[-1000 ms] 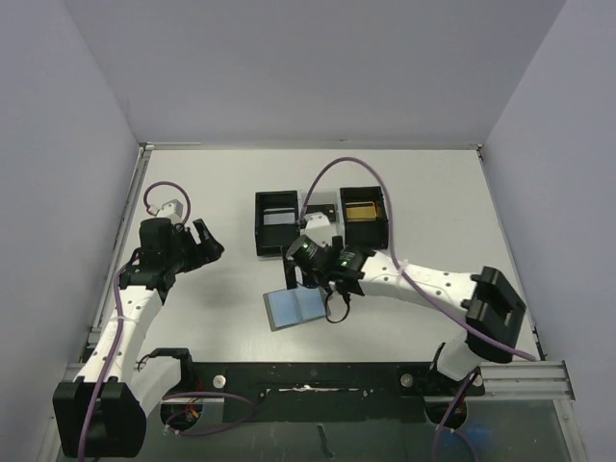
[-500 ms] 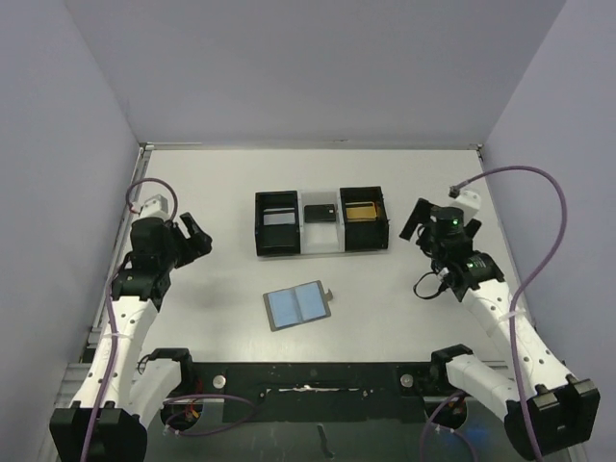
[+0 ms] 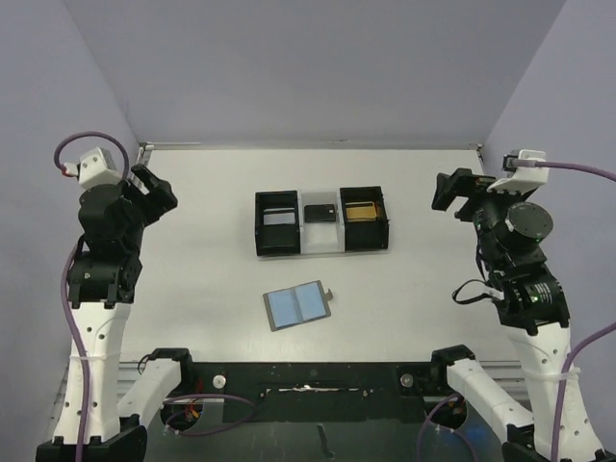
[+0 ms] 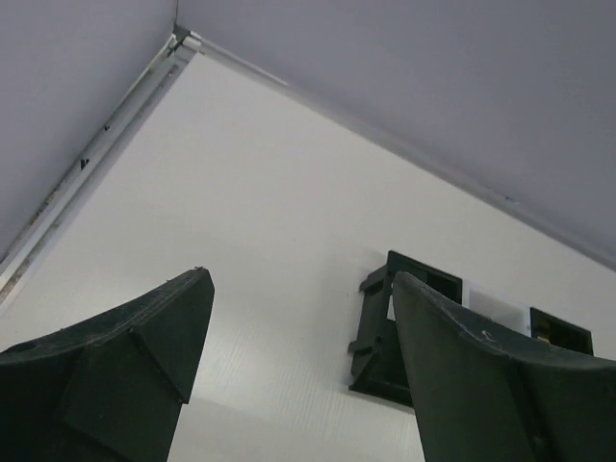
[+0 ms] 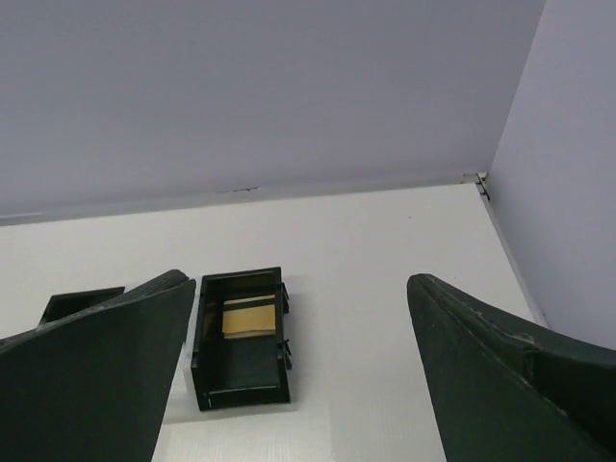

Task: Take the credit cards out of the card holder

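Near front-centre of white worktop (image 3: pixel 192 289): small flat grey folding card holder (image 3: pixel 297 306), lying open, two grey-blue pocket panels facing up. Cannot tell credit cards from panels at this size. Behind holder, apart from it: black three-compartment tray (image 3: pixel 277 249), with yellowish item (image 3: pixel 363 211) in right compartment. Left claw (image 3: pixel 157 190) raised at left worktop edge, jaws apart, empty. Right claw (image 3: pixel 449 191) raised at right edge, jaws wide apart, empty. Both claws well apart from holder.
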